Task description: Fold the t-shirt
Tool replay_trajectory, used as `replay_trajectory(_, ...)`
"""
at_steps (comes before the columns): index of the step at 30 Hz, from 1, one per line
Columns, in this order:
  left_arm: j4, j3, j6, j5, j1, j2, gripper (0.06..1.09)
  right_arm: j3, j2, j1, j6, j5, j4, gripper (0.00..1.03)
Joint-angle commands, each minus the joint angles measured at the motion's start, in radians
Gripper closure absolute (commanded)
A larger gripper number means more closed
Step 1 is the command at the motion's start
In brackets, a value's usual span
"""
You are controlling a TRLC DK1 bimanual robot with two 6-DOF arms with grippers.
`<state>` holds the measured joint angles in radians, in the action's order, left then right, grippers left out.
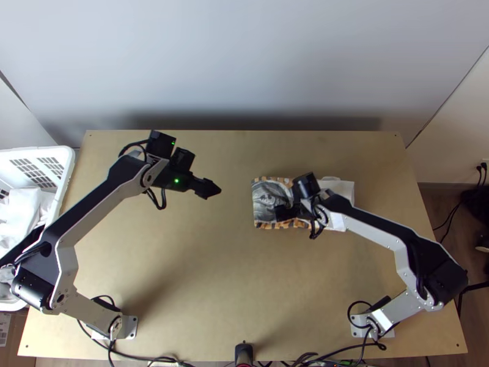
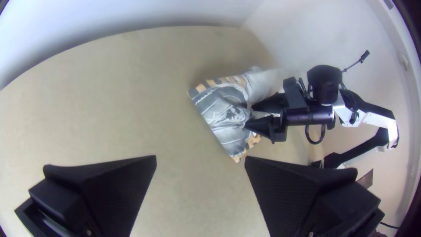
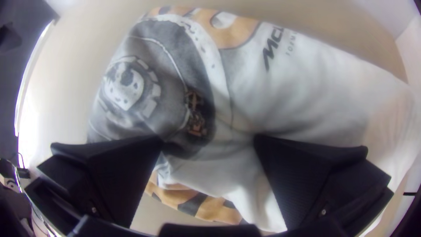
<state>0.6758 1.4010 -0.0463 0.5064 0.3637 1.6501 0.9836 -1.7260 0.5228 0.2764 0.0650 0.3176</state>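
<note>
T-shirt (image 1: 266,199) lies right of centre in the top view, gathered into a compact, roughly oblong bundle on the wooden table (image 1: 214,275). Grey print with orange-and-dark edging at its left end, plain white cloth towards the right. Surface creased around the middle; number of layers cannot be told.

Right gripper (image 3: 208,138) is down at the shirt, fingers apart, white cloth showing between them in its own wrist view. No clamped fold visible there. Left gripper (image 2: 200,157) hangs left of the shirt in the top view, well apart from it, its fingers also spread, nothing between them.

White basket (image 1: 36,148) at the left edge of the frame, white cloth (image 1: 21,208) inside.

Step in hand, as I judge it: late folding, either setting up one last fold or tidying the bundle. Next move probably wants the right fingers to pinch an edge squarely, all layers together, then lay it over and smooth it. Risk: catching only the top layer and dragging the bundle askew.
</note>
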Motion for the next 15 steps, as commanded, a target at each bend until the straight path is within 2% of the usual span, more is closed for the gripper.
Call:
replay_trajectory(1, 0.005, 0.006, 0.020, -0.003, -0.032, -0.009, 0.10, 0.035, -0.061, -0.112, 0.046, 0.010, 0.001, 0.05)
replay_trajectory(9, 0.007, 0.007, 0.040, -0.003, -0.042, -0.010, 0.10, 0.093, -0.122, -0.253, 0.118, 0.013, -0.018, 0.05)
replay_trajectory(15, 0.010, 0.006, 0.049, -0.003, -0.051, -0.016, 0.10, 0.179, -0.179, -0.383, 0.119, 0.013, -0.018, 0.05)
